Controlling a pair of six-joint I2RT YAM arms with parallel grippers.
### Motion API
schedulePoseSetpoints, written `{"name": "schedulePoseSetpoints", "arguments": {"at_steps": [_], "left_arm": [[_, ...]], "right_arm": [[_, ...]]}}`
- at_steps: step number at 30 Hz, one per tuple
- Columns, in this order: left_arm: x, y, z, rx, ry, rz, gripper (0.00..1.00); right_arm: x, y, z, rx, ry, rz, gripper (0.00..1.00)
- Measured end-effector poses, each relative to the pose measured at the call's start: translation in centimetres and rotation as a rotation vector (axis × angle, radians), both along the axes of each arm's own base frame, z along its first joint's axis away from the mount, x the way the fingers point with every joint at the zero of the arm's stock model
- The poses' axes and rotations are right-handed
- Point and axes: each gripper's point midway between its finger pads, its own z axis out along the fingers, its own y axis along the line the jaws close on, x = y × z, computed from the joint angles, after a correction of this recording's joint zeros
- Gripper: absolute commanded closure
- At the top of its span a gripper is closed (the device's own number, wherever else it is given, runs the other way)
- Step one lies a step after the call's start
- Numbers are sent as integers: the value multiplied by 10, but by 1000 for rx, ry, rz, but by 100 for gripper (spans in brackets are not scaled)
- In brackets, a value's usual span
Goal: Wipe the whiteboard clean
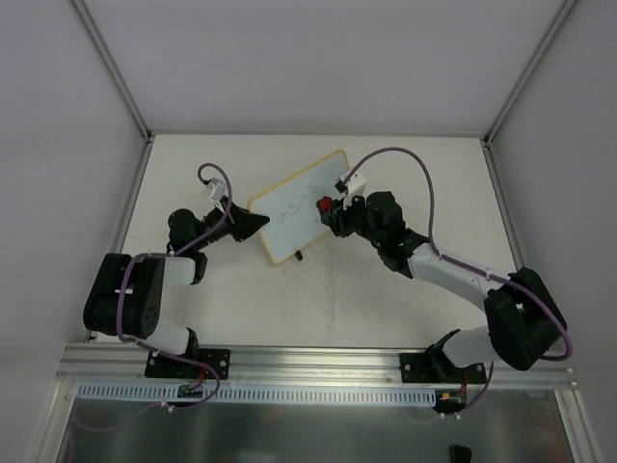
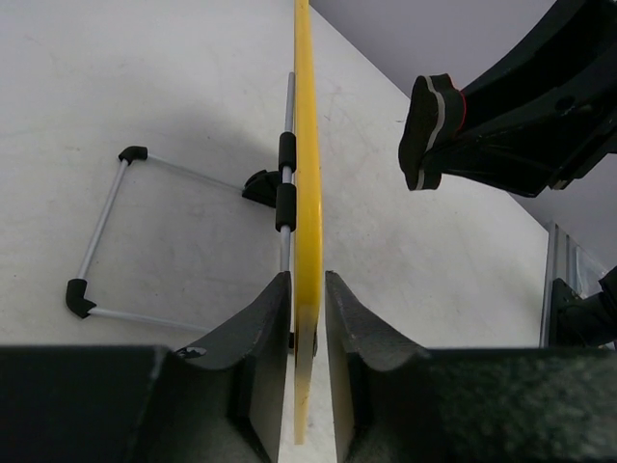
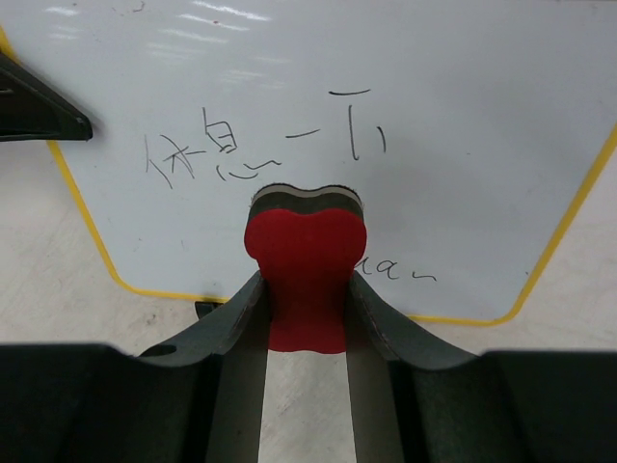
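The whiteboard, yellow-framed with dark handwriting, stands tilted at mid-table. My left gripper is shut on its left edge; in the left wrist view the board is edge-on between the jaws. My right gripper is shut on a red eraser with a grey felt pad. It holds the eraser in front of the board's lower middle, level with the lower line of writing. In the left wrist view the eraser is a short gap off the board face.
A wire stand with black corner caps props the board from behind. A black foot shows under the board's lower edge. White enclosure walls close in the back and sides. An aluminium rail runs along the near edge.
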Motion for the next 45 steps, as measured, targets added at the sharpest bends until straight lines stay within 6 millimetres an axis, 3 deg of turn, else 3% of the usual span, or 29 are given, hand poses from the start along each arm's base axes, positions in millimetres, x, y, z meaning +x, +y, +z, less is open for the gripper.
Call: {"name": "schedulePoseSetpoints", "arguments": {"at_steps": [5, 18, 25, 33, 45], "left_arm": [[1, 0, 1, 1, -2, 1, 91], [3, 1, 0, 9, 1, 6, 100], [3, 1, -1, 10, 1, 7, 100], [3, 1, 0, 13, -3, 7, 100], [1, 3, 1, 24, -18, 18, 100]], "right_arm": [[2, 13, -3, 5, -25, 24, 100], [30, 36, 3, 8, -60, 42, 100], [46, 27, 7, -1, -60, 2, 100], [79, 15, 30, 4, -52, -47, 100], [90, 19, -1, -96, 40, -36, 100]]}}
